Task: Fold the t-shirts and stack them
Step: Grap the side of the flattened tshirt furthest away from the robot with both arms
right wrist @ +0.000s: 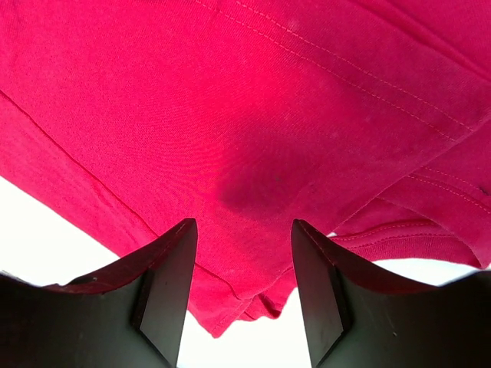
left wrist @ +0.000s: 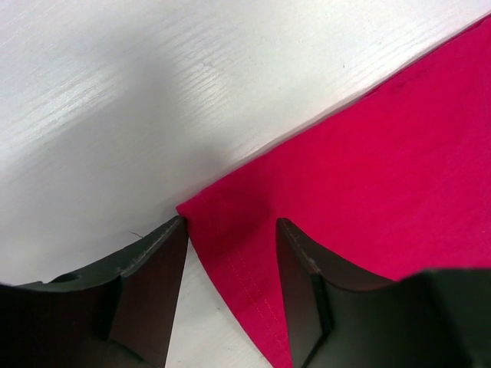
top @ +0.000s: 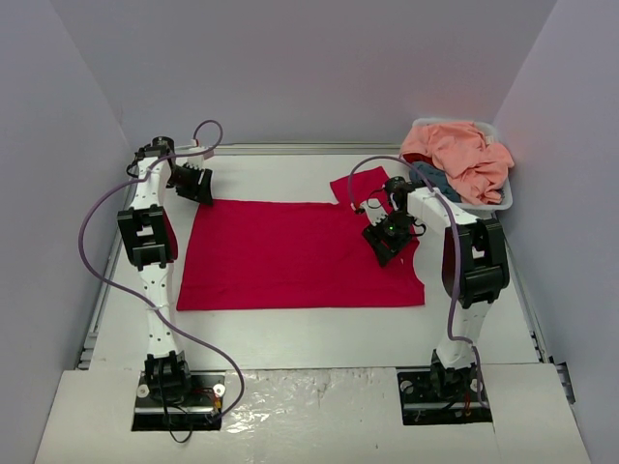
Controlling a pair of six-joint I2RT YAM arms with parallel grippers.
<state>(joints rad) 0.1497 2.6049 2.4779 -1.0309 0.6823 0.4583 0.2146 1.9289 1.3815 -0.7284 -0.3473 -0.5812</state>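
A crimson-red t-shirt lies spread flat on the white table. My left gripper is down at its far left corner. In the left wrist view that hem corner lies between the two dark fingers, and the left gripper is open. My right gripper is low over the shirt's right part, near the sleeve. In the right wrist view a bunched red fold sits between the jaws of the right gripper, which stand apart.
A white plastic basket stands at the back right corner, holding a peach-pink t-shirt piled over a teal-blue one. Grey walls close in the table on three sides. Purple cables loop off both arms.
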